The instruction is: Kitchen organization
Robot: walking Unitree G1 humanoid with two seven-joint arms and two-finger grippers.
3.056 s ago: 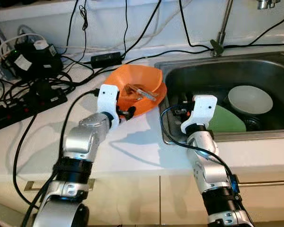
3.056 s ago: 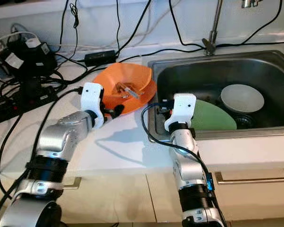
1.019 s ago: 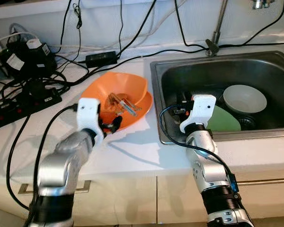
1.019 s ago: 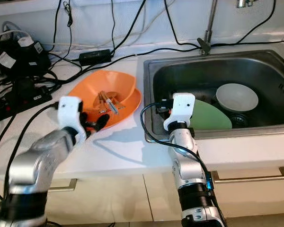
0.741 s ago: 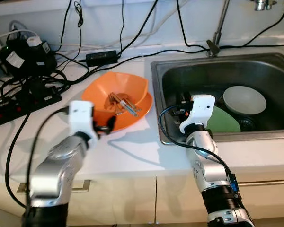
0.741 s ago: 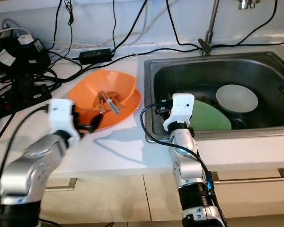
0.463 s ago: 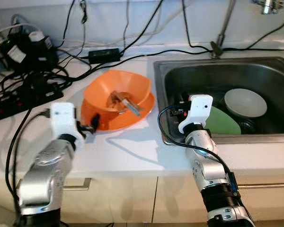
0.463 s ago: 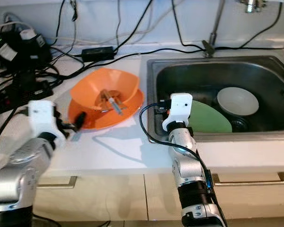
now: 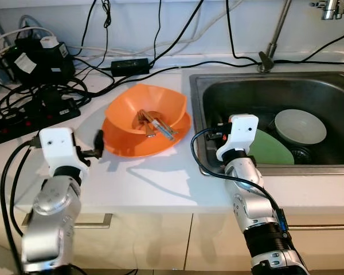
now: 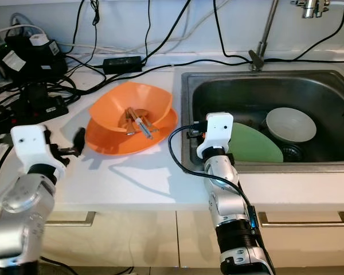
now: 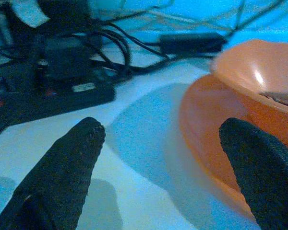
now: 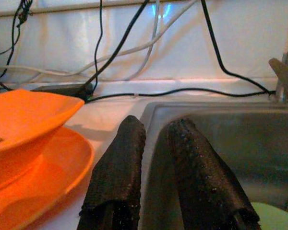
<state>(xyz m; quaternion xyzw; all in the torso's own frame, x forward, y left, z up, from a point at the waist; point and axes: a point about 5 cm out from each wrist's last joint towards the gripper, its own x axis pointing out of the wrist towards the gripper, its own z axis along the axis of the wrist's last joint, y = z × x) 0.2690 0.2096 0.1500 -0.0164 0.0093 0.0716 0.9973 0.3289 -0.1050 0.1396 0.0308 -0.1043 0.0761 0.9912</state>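
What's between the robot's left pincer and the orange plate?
Nothing, just bare white counter between the open left pincer and the orange plate, seen in the left wrist view.
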